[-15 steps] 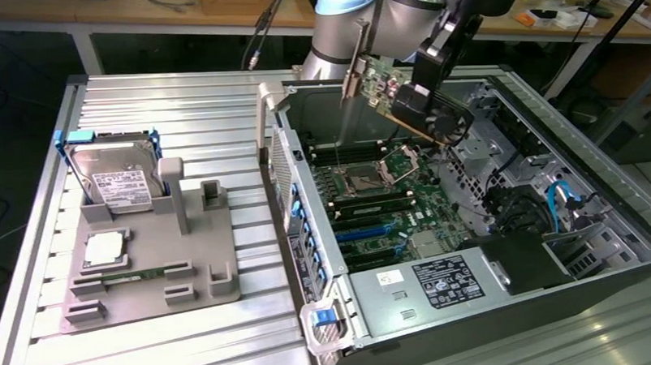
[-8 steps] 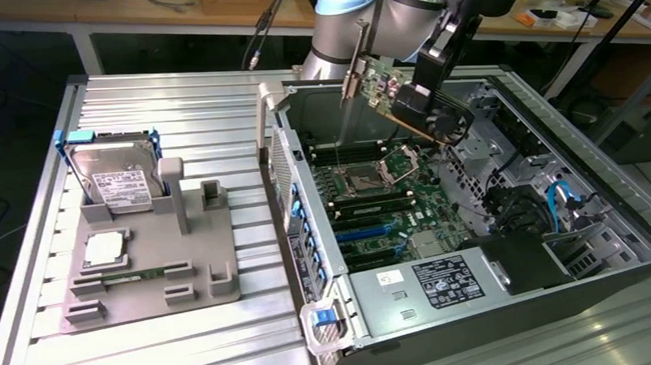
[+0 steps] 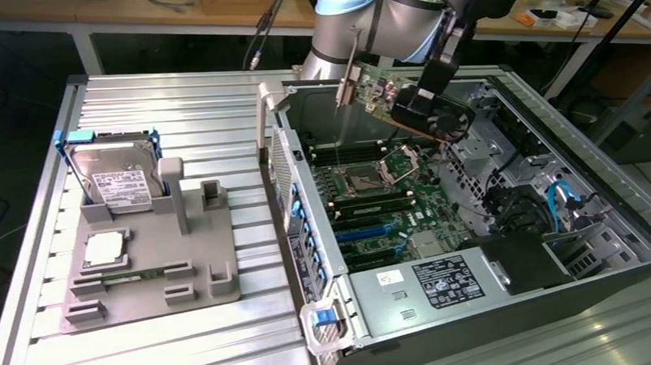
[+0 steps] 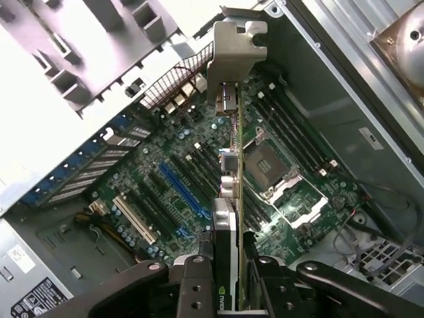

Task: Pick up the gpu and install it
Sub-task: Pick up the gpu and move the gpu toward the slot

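The gpu (image 3: 415, 100) hangs in the air over the open computer case (image 3: 619, 221), above the motherboard (image 3: 386, 201). My gripper (image 3: 439, 75) is shut on it from above. The card's silver bracket (image 3: 350, 83) points toward the exterior view's left and its fan side faces the exterior view's right. In the wrist view the gpu (image 4: 233, 199) is seen edge-on, running from between my fingers (image 4: 192, 285) out to its bracket (image 4: 235, 50). Below it lie the blue expansion slot (image 4: 182, 192) and the CPU socket (image 4: 268, 162).
A grey fixture (image 3: 199, 272) on the slatted table at the exterior view's left holds a silver hard drive (image 3: 114, 178), a processor (image 3: 106, 248) and a green memory stick (image 3: 134, 276). Inside the case are a power supply (image 3: 443, 280), drive bays and cables (image 3: 559, 203).
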Available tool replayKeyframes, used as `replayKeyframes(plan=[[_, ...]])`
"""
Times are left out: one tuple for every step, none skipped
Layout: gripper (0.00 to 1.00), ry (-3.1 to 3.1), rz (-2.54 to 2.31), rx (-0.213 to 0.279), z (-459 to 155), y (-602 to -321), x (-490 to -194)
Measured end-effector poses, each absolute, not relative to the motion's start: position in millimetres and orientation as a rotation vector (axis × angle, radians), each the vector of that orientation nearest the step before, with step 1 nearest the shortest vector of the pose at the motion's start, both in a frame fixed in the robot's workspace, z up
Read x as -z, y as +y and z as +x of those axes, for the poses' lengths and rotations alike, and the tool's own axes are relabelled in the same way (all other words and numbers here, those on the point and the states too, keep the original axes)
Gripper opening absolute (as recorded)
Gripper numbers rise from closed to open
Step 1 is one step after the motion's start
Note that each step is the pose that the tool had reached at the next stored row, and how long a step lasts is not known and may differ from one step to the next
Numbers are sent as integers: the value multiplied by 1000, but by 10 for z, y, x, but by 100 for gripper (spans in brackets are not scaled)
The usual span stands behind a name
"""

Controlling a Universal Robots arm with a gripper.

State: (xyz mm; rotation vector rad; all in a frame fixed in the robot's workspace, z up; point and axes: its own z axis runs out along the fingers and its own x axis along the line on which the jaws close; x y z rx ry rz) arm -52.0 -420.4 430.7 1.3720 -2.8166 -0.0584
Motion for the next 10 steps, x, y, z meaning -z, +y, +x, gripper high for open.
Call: replayKeyframes(plan=[[27,-2805,1394,58,-520,-4204,-4305],[27,-2783,1438,58,-519,-4204,-4302],[27,-2762,1476,58,-519,-4204,-4299],[27,-2736,1522,57,-519,-4204,-4297],[27,-2720,1550,57,-520,-4204,-4296],[27,-2702,1581,57,-519,-4204,-4294],[27,-2676,1623,57,-520,-4204,-4293],[27,-2642,1676,57,-519,-4204,-4291],[27,-2603,1735,56,-519,-4204,-4288],[27,-2575,1775,56,-520,-4204,-4286]])
